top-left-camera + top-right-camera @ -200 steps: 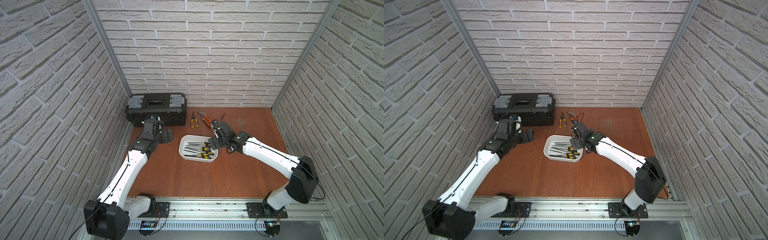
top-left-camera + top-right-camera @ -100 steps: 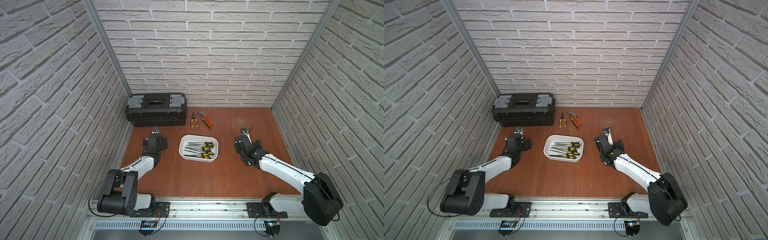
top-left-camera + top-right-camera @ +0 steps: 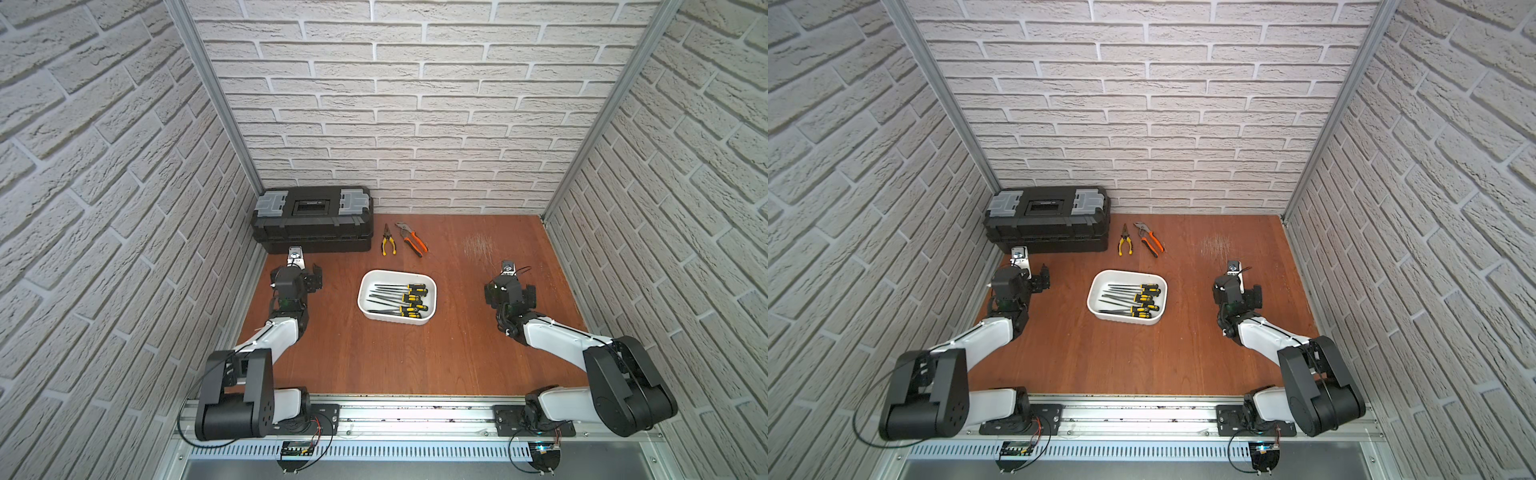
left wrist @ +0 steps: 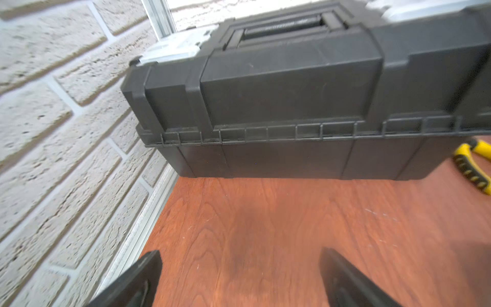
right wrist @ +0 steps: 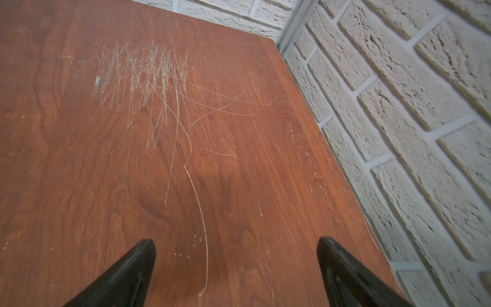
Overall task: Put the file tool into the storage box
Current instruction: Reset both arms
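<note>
Box (image 3: 390, 319) sits mid-counter (image 3: 395, 365), btwn the two arms, so either can reach it. Files (image 3: 399, 298) lie flat inside, approx parallel. Their black-yellow handles bunch toward the R arm's side, blades toward the L. Can't tell which one is the task's file. None shows on the bare counter outside, so the job reads as done, in my judgement. Both top views agree: box (image 3: 1121, 320) w/ files (image 3: 1129, 299) all within the rim, nothing hanging over.

L claw (image 4: 239, 265): wide, nothing btwn the fingers, just wood below. It points at the toolbox (image 4: 292, 93), lid shut, which sits by the back wall in the L corner. R claw (image 5: 236, 252): wide too, empty, over a scratched patch of counter near the R wall. Both arms sit folded low, well apart from the box. Prob. a rest pose, out of the way so nothing nudges the box or blocks the view of it.

Yellow pliers (image 3: 388, 245) and orange pliers (image 3: 413, 242) lie just beside the toolbox, behind the box. They're not part of this job, so no reason to touch them.

Risk now looks small: only a stray arm swing toward ctr could knock the box.
</note>
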You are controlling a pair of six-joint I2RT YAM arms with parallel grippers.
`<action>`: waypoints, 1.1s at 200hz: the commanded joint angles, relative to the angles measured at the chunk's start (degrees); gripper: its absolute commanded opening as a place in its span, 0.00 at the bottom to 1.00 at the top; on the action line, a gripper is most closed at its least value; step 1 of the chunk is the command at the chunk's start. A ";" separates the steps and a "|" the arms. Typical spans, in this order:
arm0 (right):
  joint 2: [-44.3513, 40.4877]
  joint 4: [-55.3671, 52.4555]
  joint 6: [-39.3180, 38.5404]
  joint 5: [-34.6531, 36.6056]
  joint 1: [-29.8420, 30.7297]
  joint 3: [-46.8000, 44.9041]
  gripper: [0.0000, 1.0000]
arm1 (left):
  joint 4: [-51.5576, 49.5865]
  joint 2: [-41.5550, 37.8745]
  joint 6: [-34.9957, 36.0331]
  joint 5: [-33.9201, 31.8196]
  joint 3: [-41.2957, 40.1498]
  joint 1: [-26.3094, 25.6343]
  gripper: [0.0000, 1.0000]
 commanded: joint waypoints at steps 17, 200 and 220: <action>2.69 11.31 -1.96 -4.86 -1.97 1.26 0.99 | 11.54 1.80 -1.83 1.98 -8.19 2.91 0.98; 8.55 31.75 -3.13 -21.34 -9.88 -6.31 0.99 | 16.66 16.87 1.16 11.68 -2.75 2.82 0.98; 8.39 31.41 -3.09 -21.36 -9.90 -6.19 0.99 | 16.75 16.79 1.19 11.53 -2.79 2.67 0.98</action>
